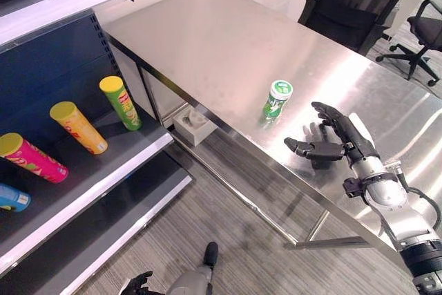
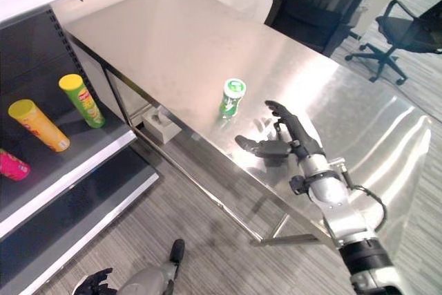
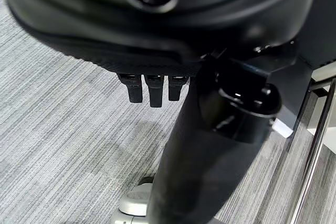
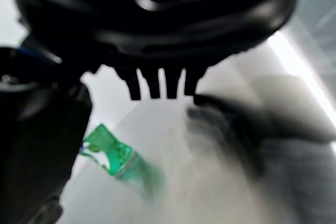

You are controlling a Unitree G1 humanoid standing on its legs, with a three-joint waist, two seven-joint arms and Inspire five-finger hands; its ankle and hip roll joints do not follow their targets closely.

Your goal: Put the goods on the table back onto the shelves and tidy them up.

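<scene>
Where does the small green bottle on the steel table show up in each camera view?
Left eye view: green bottle upright near the table's front edge, beside the open right hand.
Right eye view: bottle centre, same spot.
Left wrist view: carpet floor, no bottle.
Right wrist view: bottle past the thumb.
Shared landmark: the right hand.

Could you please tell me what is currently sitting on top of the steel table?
One small green bottle with a white cap stands upright on the steel table, near its front edge. The right robot hand hovers open beside it, apart from it. Only bare steel lies under that hand.
</scene>
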